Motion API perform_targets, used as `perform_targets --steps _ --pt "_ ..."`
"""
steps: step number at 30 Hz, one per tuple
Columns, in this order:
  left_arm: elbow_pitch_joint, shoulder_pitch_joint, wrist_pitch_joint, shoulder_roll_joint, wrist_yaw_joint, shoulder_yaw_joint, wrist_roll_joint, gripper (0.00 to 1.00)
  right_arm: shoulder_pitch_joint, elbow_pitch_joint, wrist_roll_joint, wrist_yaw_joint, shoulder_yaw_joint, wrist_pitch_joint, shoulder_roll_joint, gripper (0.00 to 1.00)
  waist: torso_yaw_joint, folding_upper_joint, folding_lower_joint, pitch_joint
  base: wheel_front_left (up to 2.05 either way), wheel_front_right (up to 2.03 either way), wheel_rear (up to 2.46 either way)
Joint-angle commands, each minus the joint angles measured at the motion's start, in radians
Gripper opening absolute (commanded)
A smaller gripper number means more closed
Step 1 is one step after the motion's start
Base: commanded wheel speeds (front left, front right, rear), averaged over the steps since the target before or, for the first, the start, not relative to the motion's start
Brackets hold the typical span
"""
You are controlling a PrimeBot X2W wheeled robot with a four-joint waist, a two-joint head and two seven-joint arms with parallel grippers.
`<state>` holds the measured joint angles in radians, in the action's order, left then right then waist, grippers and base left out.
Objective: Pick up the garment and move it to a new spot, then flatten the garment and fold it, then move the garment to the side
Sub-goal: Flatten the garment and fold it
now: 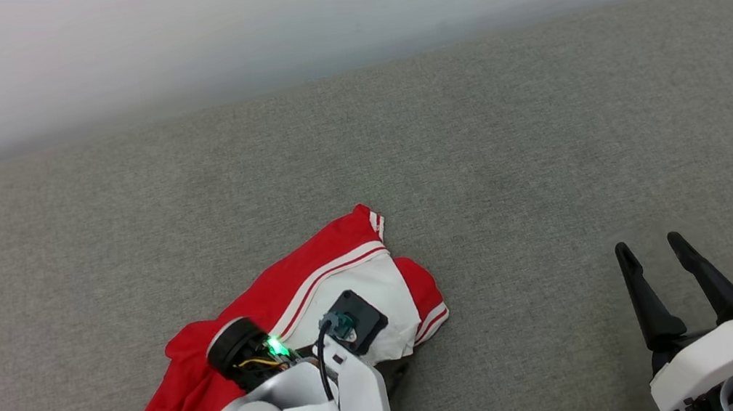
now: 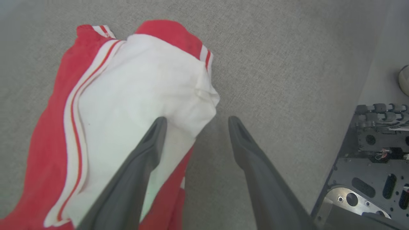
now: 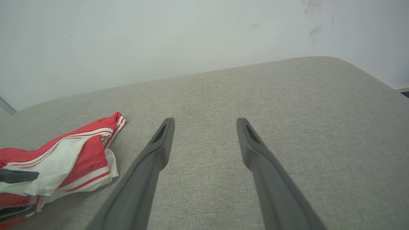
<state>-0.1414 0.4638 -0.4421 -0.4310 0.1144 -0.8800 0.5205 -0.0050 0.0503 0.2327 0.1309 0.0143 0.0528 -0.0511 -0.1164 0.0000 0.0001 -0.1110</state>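
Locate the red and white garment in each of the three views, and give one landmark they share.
Head view: the garment lies crumpled at lower left, running off the bottom edge.
Left wrist view: garment across the left half, white sleeve on top, one finger of the open left gripper over it.
Right wrist view: garment at the lower left edge.
Shared landmark: the grey fabric surface under it.

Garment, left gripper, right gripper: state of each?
garment: crumpled heap on the cushion, neither flattened nor folded.
left gripper: open, straddling the white sleeve edge, nothing clamped.
right gripper: open, empty, over bare cushion, apart from the garment.
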Motion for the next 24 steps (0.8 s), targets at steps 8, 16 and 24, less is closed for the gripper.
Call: perform_targets --steps 8,16,24 --pt "-0.041 0.062 0.011 -0.016 0.006 -0.020 -0.025 0.00 -0.018 0.029 0.014 0.000 -0.002 0.025 0.001 1.00 -0.011 0.0000 -0.0001 -0.004 0.00 0.00 0.00" --pt "0.018 0.070 0.128 -0.034 -0.068 0.075 -0.017 0.00 -0.020 0.039 0.023 0.000 0.001 0.029 0.001 1.00 0.007 0.0000 -0.0001 0.000 0.00 0.00 0.00" --pt "0.030 -0.035 0.234 -0.083 -0.223 0.271 0.097 0.00 -0.021 0.045 0.027 0.000 0.000 0.024 0.001 1.00 0.020 0.0000 -0.0001 0.001 0.00 0.00 0.00"
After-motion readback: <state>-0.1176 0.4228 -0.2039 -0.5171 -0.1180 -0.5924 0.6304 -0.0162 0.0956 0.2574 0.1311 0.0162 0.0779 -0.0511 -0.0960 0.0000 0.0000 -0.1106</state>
